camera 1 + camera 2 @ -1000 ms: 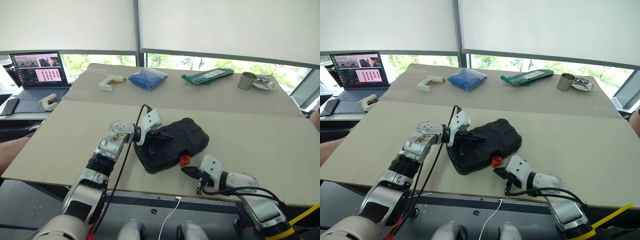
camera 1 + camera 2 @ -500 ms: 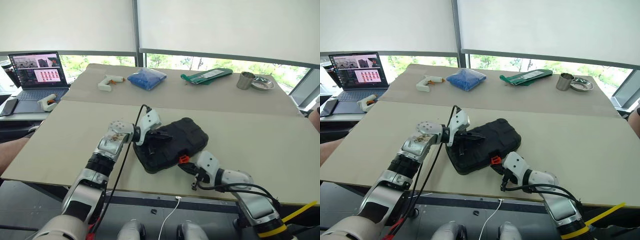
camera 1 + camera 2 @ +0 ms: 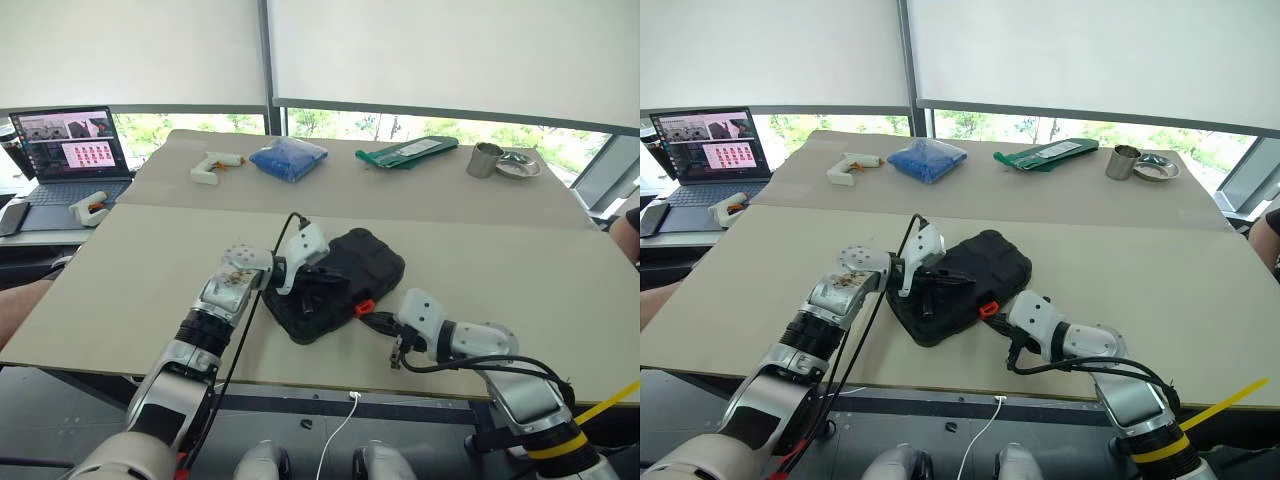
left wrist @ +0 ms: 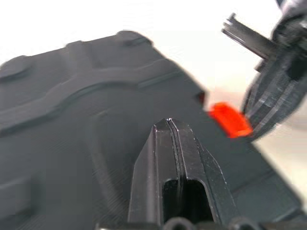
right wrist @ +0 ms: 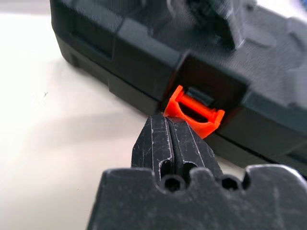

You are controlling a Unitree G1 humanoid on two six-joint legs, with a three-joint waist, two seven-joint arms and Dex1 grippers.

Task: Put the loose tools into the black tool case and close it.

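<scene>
No text, label, brand or number can be read anywhere: the laptop screen (image 3: 68, 143) shows only coloured blurs, and the green packet (image 3: 407, 151) carries a pale label too small to read.

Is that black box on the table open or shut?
Lid down, but not latched: the black tool case lies flat with its lid on, while its orange latch still sticks out.

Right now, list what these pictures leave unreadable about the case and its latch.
- Contents of the black tool case: hidden by its shut lid, both eye views.
- Whether the orange latch is snapped home: right wrist view; the shut right gripper covers its lower edge.
- Case under the shut left gripper: left wrist view, hidden by the fingers.
- Laptop screen: too small.
</scene>
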